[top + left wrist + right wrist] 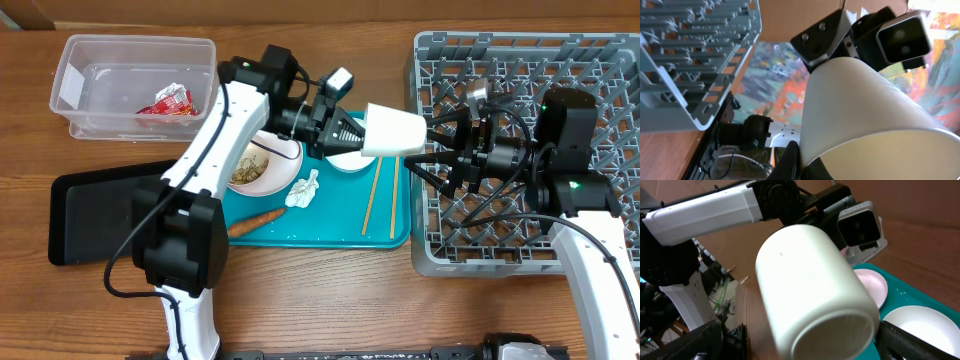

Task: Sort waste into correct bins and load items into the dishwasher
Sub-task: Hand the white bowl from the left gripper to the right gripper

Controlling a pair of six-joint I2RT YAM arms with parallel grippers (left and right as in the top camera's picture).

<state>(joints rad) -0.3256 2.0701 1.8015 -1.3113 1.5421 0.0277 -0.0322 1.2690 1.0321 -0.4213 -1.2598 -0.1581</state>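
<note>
Cup (395,131) sits clenched in left gripper (360,132); right gripper (441,153) gapes wide; mistimed release may drop it onto the tray (330,226).

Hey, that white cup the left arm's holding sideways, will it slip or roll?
Probably a bit slippery: the cup looks smooth and has no handle, so jaws may slide on it. Its round wall suggests it would roll if laid sideways. It looks rigid, likely breakable if dropped.
</note>
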